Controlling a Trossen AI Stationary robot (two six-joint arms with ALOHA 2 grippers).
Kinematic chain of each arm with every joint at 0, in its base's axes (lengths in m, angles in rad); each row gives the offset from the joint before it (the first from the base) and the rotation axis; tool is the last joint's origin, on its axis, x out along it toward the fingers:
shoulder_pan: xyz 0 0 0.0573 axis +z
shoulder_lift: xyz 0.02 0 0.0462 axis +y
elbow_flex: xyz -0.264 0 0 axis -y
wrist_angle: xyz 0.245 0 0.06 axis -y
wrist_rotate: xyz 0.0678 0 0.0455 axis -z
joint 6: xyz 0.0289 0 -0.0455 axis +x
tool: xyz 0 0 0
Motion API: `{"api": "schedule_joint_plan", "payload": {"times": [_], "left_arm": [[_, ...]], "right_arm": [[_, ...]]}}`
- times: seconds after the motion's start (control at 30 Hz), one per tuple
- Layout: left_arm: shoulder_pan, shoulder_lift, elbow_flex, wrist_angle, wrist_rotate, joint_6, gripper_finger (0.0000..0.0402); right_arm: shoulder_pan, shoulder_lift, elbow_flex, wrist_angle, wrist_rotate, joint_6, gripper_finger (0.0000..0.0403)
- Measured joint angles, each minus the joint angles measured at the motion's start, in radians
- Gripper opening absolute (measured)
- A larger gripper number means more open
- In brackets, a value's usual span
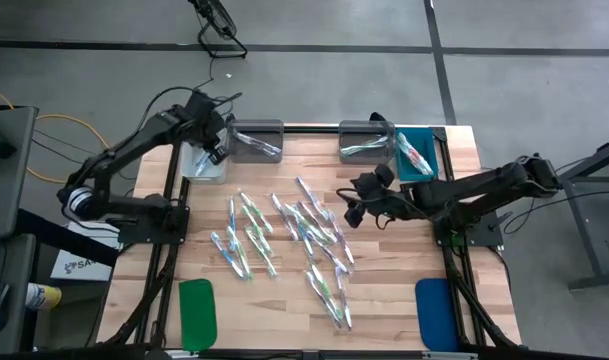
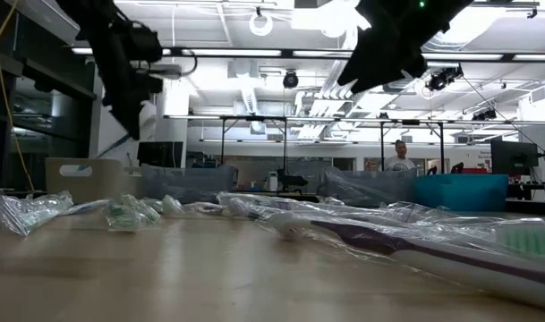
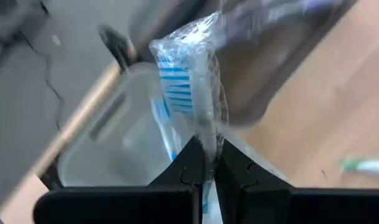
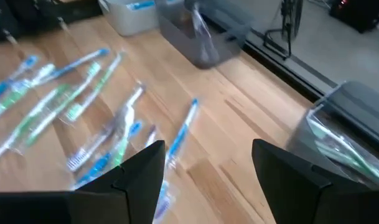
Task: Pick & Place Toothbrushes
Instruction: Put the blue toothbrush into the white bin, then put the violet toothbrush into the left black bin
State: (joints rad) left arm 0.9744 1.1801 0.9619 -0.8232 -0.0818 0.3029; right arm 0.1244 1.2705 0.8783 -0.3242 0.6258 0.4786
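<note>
Several clear-wrapped toothbrushes (image 1: 284,235) with green, blue or purple accents lie scattered on the middle of the wooden table. My left gripper (image 1: 212,152) hangs at the far left over a clear bin (image 1: 199,162), shut on a wrapped toothbrush with blue bristles (image 3: 177,81). My right gripper (image 1: 356,202) stands open above the table right of the pile, with nothing between its fingers (image 4: 139,171). Below it in the right wrist view lie loose toothbrushes (image 4: 83,93). My left gripper pinches the wrapped toothbrush between its two fingers on the stretch just behind the bristle head (image 3: 208,138). The fingers slant downward toward the table's far left corner. The head sticks out past the fingertips, lifted clear above the clear bin (image 3: 114,137).
Along the far edge stand a grey bin (image 1: 256,140) beside the clear one, a second grey bin (image 1: 367,140) holding toothbrushes, and a teal bin (image 1: 416,155). A flat green pad (image 1: 197,312) and a blue pad (image 1: 434,312) lie at the near edge.
</note>
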Motion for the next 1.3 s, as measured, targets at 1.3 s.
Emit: {"api": "schedule_joint_plan", "payload": {"times": [1.3], "left_arm": [[-0.036, -0.187, -0.057, 0.127, 0.051, 0.224, 0.0147]], "right_arm": [[0.078, -0.023, -0.001, -0.537, 0.014, 0.428, 0.0234]]}}
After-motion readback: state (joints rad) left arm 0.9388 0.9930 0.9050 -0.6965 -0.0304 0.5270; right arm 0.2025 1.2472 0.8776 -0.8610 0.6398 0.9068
